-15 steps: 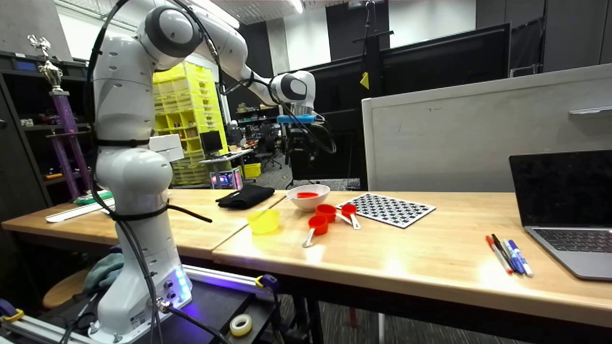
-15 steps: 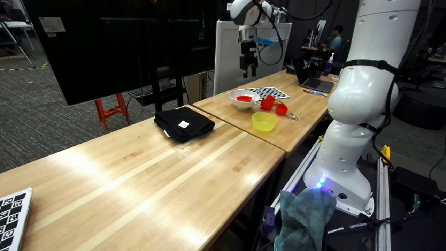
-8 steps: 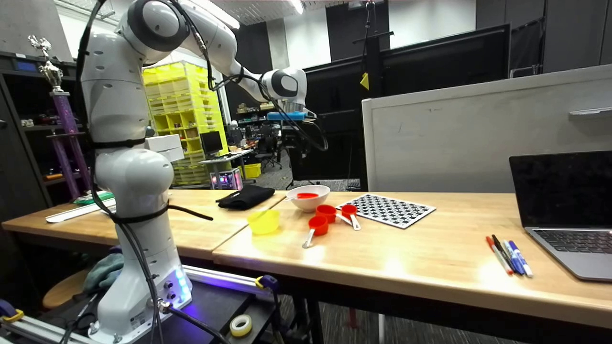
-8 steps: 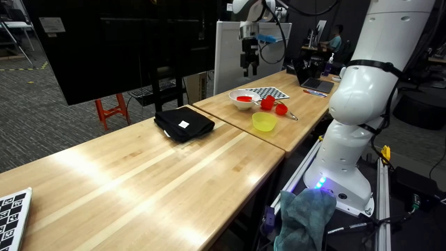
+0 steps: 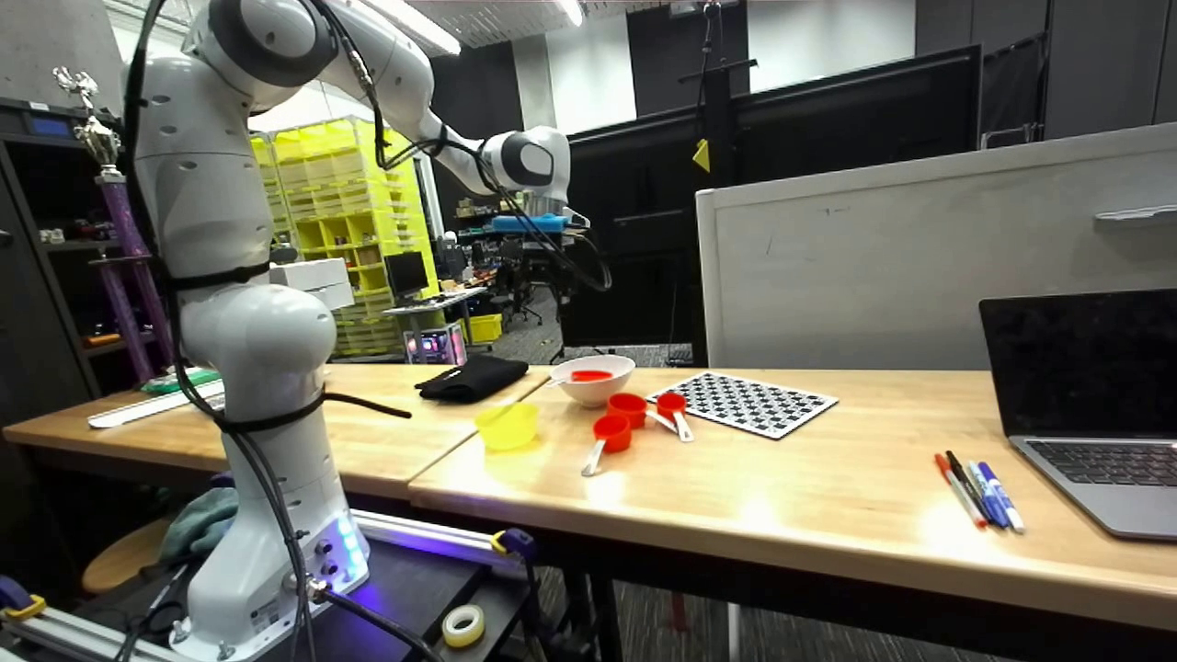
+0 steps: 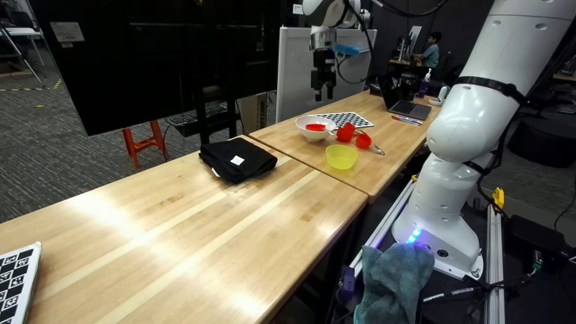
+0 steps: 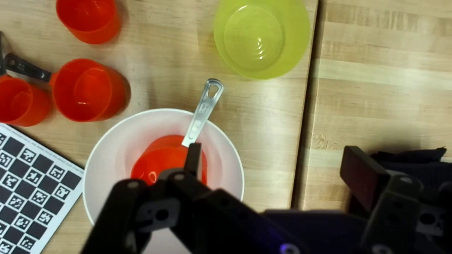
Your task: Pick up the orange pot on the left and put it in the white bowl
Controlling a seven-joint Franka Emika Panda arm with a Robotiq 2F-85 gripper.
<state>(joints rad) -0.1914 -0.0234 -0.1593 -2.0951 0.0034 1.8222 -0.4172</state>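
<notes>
Since the earlier frame the arm [image 5: 257,322] has drawn back a little toward its own base [image 5: 248,579], while the things on the worktop [image 5: 828,487] have stayed in their places. The orange pot [image 7: 155,162] lies inside the white bowl [image 7: 109,158], and its metal handle [image 7: 203,113] reaches over the rim [image 7: 160,110], with the end sticking out past it. Above, the end effector [image 6: 324,95] hangs well apart from the worktop; in the wrist view its two fingers [image 7: 363,179] stand wide from each other and hold nothing. So I would judge that the picking, the placing and the release are all done, if this pot is indeed the one which the task means. What is left is, in my opinion, only to bring the arm fully away, without touching the handle, because a knock on it could tip the pot. Near the bowl, three similar red-orange cups [image 7: 84,90] are on the worktop, and they do not seem to need any handling. A yellow cup [image 7: 261,38] stands near too, the checkered mat [image 7: 31,197] lies just beside the bowl, and farther away is a folded black cloth [image 6: 238,159].
</notes>
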